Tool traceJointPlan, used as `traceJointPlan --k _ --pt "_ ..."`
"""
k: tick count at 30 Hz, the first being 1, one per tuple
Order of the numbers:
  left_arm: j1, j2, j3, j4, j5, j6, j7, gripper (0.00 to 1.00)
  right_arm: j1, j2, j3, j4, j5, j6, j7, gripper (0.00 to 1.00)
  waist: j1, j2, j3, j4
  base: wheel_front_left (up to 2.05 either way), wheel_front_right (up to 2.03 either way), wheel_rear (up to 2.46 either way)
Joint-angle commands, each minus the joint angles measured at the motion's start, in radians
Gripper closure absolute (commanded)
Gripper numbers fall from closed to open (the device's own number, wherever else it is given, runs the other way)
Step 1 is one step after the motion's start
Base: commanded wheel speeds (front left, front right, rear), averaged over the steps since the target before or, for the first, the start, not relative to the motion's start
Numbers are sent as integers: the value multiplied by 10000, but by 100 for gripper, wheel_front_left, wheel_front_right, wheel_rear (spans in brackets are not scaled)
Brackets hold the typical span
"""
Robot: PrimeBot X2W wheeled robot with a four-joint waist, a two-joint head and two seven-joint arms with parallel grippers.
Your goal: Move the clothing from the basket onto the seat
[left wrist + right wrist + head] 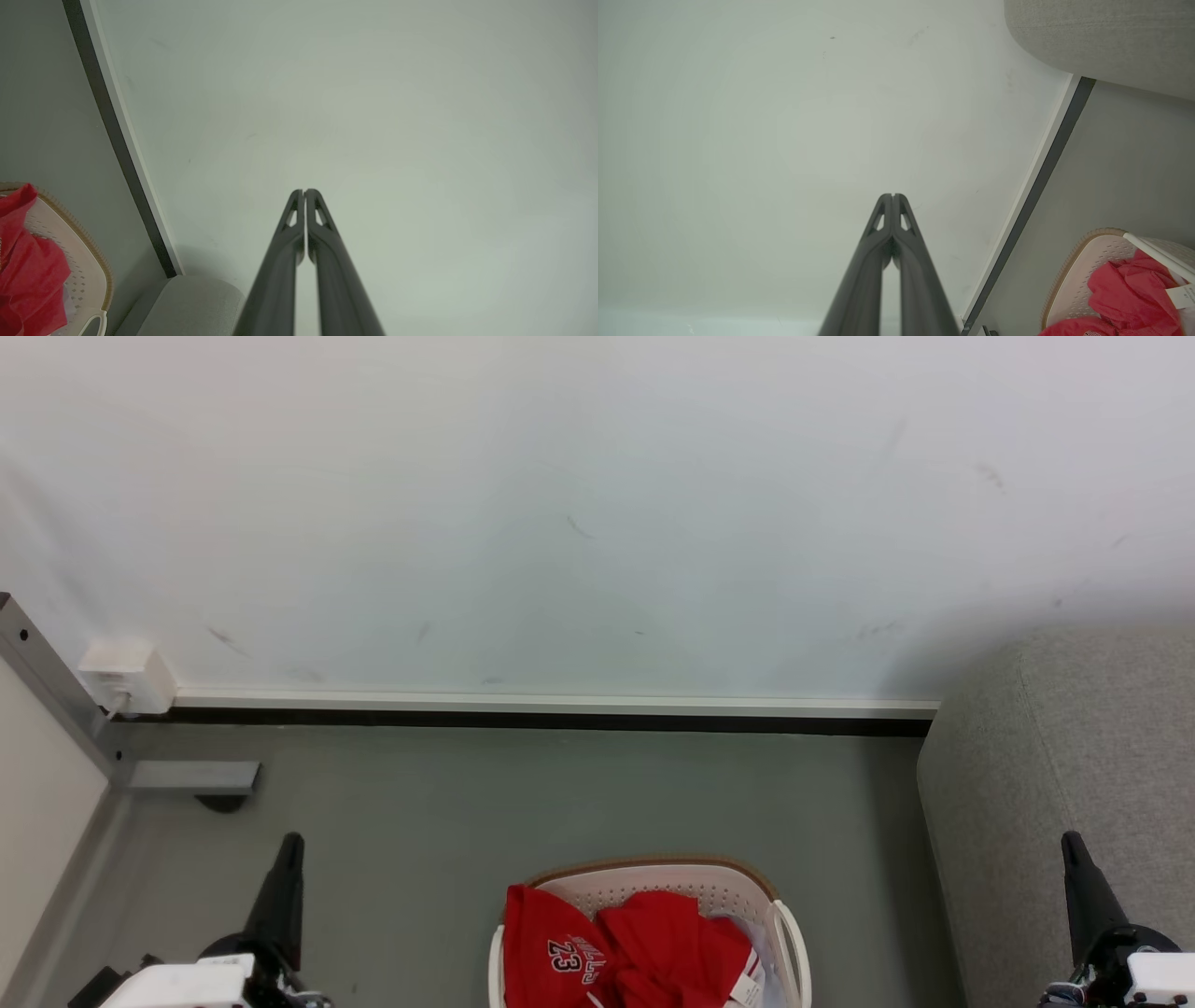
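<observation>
Head view is looking down on a grey floor [560, 793], where the basket [672, 882] is sitting at the bottom middle, between the two arms, its brown rim curving round the far side. The clothing [653, 943] is lying crumpled inside it, red fabric heaped up with the white "23" facing upward on the left part and a small white tag showing near the right handle. The seat [1055, 775] is standing on the robot's right, near the basket but not touching it, with its rounded grey corner reaching back to the wall [560, 504]. The left gripper [291, 842] is hovering at the lower left over bare floor, well apart from the basket, and the right gripper [1070, 840] is showing at the lower right against the seat's grey side. Both are pointing toward the wall. In each wrist view the two dark fingers [280, 270] are pressing together at the tips, fully closed and holding nothing. A white skirting board [560, 703] is running along the foot of the wall, with a small white box [126, 677] sitting at its far left beside a grey metal post [47, 672].
</observation>
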Motion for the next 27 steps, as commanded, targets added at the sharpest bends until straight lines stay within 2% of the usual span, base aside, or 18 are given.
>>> traceJointPlan --k 1,27 --pt "-70 67 19 -25 -144 -53 29 100 -129 -7 -26 28 -48 -26 14 100 0 0 0 0 0 0 0" --pt "-70 67 19 -25 -144 -53 29 100 -129 -7 -25 28 -48 -26 14 100 0 0 0 0 0 0 0"
